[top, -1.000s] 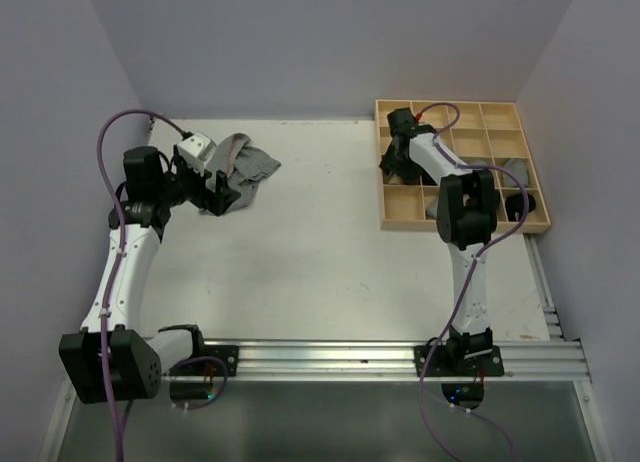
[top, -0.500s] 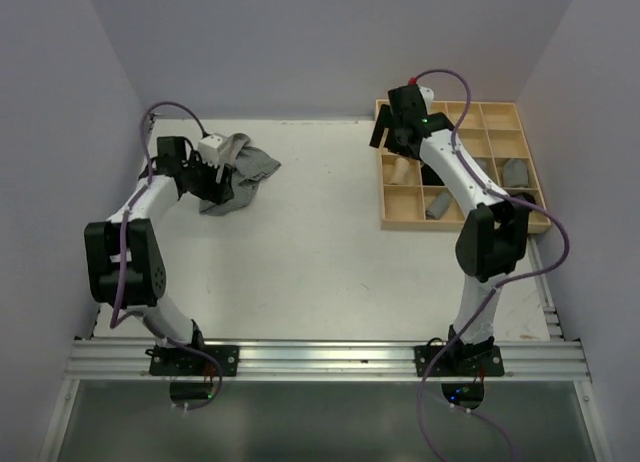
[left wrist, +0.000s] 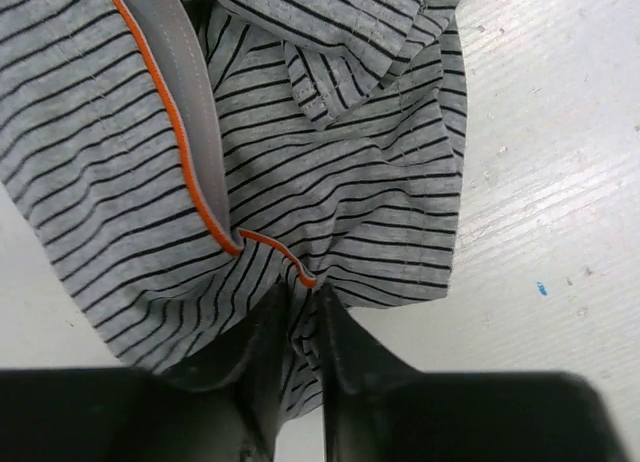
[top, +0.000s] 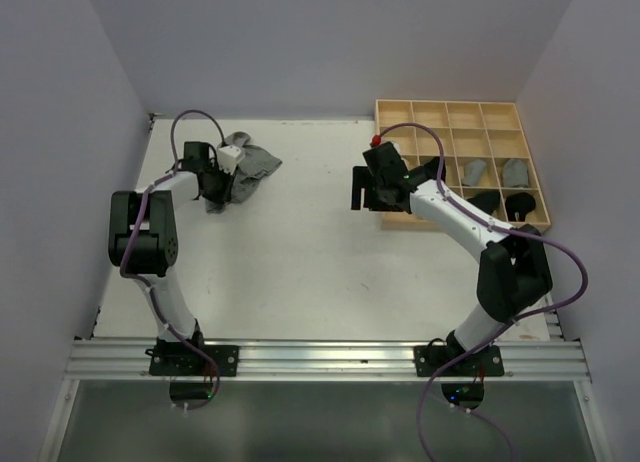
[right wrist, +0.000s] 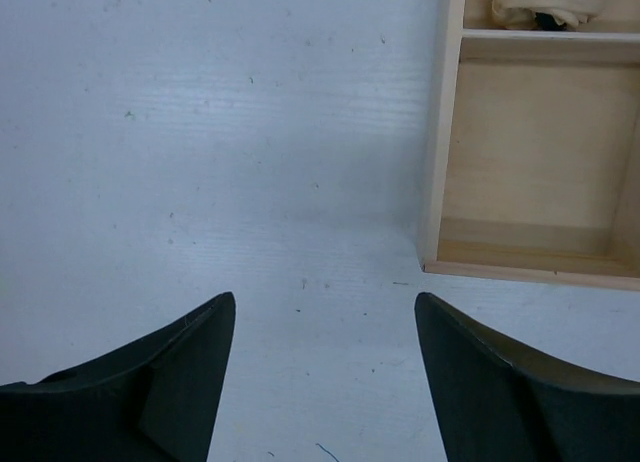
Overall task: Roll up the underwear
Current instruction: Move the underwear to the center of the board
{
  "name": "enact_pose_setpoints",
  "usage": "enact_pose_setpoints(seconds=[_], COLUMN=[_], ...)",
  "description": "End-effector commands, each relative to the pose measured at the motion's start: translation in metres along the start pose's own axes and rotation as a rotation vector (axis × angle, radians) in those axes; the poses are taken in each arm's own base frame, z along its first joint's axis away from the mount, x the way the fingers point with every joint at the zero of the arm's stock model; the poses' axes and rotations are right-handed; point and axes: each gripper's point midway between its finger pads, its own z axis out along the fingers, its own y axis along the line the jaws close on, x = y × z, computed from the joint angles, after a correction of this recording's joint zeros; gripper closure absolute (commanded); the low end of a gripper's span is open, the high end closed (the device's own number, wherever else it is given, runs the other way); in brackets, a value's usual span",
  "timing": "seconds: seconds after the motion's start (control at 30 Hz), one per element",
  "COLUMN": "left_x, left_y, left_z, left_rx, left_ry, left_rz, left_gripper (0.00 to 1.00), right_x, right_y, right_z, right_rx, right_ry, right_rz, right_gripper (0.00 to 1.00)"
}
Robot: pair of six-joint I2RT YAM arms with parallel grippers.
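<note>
A grey underwear (top: 252,162) with thin black stripes and an orange-edged waistband (left wrist: 190,122) lies crumpled at the table's far left. My left gripper (top: 222,178) is at its near left edge, and in the left wrist view the left gripper (left wrist: 300,300) is shut on a fold of the striped cloth by the orange trim. My right gripper (top: 364,192) hangs open over bare table just left of the wooden tray (top: 447,104). Nothing is between the right gripper (right wrist: 322,300) fingers. A tan rolled underwear (right wrist: 545,4) sits in a tray cell.
The tray's left wall (right wrist: 440,132) and its near left corner lie right of my right fingers. Grey rolls (top: 515,169) and black rolls (top: 520,202) fill several cells on the tray's right side. Purple cables loop over both arms.
The left jaws closed on the striped underwear's edge. The right arm swung out from over the tray to the table at its left near corner.
</note>
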Motion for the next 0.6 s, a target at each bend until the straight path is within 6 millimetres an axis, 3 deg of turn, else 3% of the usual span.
enact_pose_setpoints(seconds=[0.0, 0.03, 0.1, 0.17, 0.2, 0.27, 0.3, 0.33, 0.4, 0.5, 0.57], left_x=[0.015, 0.011, 0.028, 0.036, 0.038, 0.032, 0.024, 0.006, -0.021, -0.045, -0.059], left_y=[-0.014, -0.022, -0.052, -0.102, -0.119, -0.180, -0.197, -0.209, -0.207, -0.191, -0.159], left_z=[0.001, -0.009, -0.022, -0.040, -0.046, -0.077, -0.091, -0.120, -0.149, -0.167, -0.171], left_rx=[0.054, 0.087, 0.210, 0.342, 0.387, 0.581, 0.635, 0.667, 0.627, 0.576, 0.481], left_ry=[0.025, 0.006, 0.025, 0.039, 0.040, -0.025, -0.082, -0.181, -0.299, -0.349, -0.382], left_rz=[0.015, 0.044, 0.041, 0.105, 0.120, 0.195, 0.209, 0.211, 0.236, 0.204, 0.126], left_gripper=[0.82, 0.86, 0.94, 0.91, 0.86, 0.68, 0.54, 0.48, 0.40, 0.40, 0.40], right_x=[-0.014, -0.013, -0.013, -0.010, -0.009, -0.002, 0.002, 0.004, 0.011, 0.021, 0.029], right_y=[0.015, 0.018, 0.020, 0.026, 0.029, 0.037, 0.039, 0.043, 0.052, 0.072, 0.086], right_z=[-0.010, -0.011, -0.010, -0.008, -0.008, -0.005, -0.003, -0.002, 0.000, 0.003, 0.009], right_rx=[-0.080, -0.100, -0.116, -0.144, -0.156, -0.198, -0.207, -0.223, -0.263, -0.343, -0.365], right_ry=[-0.058, -0.055, -0.055, -0.039, -0.034, -0.006, 0.006, 0.012, 0.021, 0.043, 0.077], right_rz=[0.014, 0.005, 0.006, 0.001, 0.002, 0.007, 0.011, 0.016, 0.018, -0.002, -0.019], right_gripper=[0.24, 0.26, 0.30, 0.34, 0.35, 0.39, 0.40, 0.45, 0.48, 0.53, 0.57])
